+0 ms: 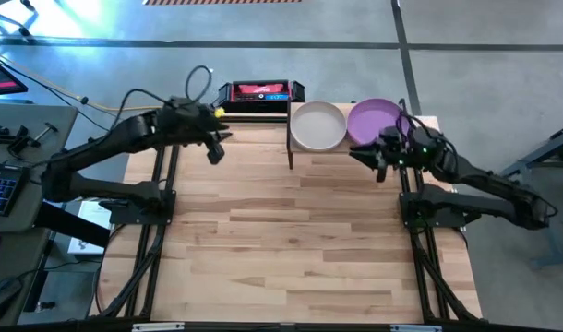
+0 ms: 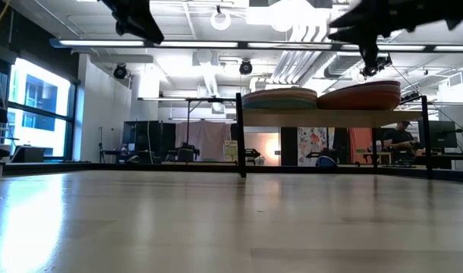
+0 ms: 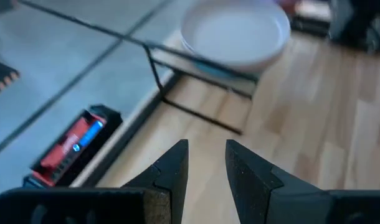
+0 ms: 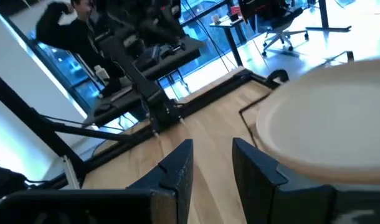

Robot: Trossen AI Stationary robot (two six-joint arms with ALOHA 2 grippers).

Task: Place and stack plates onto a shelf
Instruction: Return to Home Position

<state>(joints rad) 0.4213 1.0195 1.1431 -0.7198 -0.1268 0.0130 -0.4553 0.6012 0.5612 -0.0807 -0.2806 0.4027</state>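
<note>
The round matte plates [image 2: 279, 98] sit in two stacks on the small light-wood shelf [image 2: 330, 117], at the far edge of the wooden table [image 1: 291, 240] toward its right corner. A cream plate [image 1: 318, 125] tops one stack and a purple plate [image 1: 375, 120] tops the other. No plate shows off the shelf, so the stacking seems finished. The right arm [image 1: 475, 180] hangs just beside the purple stack, the left arm [image 1: 106, 152] near the far edge. Both jaws stand slightly apart, empty.

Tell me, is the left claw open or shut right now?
Open: the left wrist view shows the left claw with a clear gap at its tips and nothing gripped in it.
</note>
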